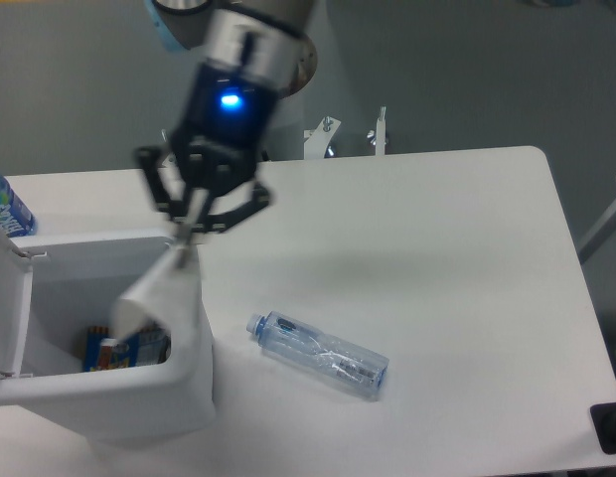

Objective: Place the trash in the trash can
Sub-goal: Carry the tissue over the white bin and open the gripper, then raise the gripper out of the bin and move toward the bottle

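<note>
gripper (185,237) and hanging white plastic (154,298) motion-blurred, labelled bottle (7,207) cut by left edge

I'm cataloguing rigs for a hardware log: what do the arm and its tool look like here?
The arm is silver-grey metal tubing with pale blue joint caps and a grey, worn-looking base column. Its wrist section is black, with a small glowing blue light on it. The tool is black, with linked bars that spread outward and narrow down to two thin fingers. No loose cables or readable markings show.

The claw (189,235) pinches white plastic (152,296) above the open trash can (189,397); the bottle (318,354) lies beside it.
</note>
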You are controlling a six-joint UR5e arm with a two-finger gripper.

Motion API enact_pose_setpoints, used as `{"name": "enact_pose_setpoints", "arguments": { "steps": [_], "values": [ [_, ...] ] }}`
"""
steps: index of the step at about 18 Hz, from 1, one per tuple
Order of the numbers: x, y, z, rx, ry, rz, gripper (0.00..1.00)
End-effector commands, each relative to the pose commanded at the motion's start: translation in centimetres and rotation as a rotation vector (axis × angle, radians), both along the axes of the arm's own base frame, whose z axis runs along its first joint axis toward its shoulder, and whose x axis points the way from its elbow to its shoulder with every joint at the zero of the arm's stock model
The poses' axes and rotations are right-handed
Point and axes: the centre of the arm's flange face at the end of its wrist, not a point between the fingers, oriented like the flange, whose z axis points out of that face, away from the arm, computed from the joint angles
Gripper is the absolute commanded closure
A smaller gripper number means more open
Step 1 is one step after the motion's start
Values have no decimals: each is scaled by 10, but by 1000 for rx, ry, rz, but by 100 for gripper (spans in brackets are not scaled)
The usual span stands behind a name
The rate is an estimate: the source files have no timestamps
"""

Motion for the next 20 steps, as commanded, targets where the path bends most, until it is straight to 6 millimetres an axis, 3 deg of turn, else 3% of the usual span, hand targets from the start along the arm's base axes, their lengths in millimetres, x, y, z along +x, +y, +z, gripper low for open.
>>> {"name": "enact_pose_setpoints", "arguments": {
  "steps": [1,3,4,6,10,12,15,16,20],
  "values": [
    [7,5,-2,-3,0,-15,88],
    [8,14,-10,-9,2,-32,31],
    [8,15,-12,-8,19,-51,15],
    [8,16,-14,-7,34,-66,0],
    [7,16,-13,-7,35,-64,0],
    [-3,13,-4,3,40,-39,0],
    [-63,-8,-5,-7,16,89,0],
    [-92,-18,-11,-17,-3,146,0],
    [-187,-73,-15,-22,-44,349,0]
  ]
}}
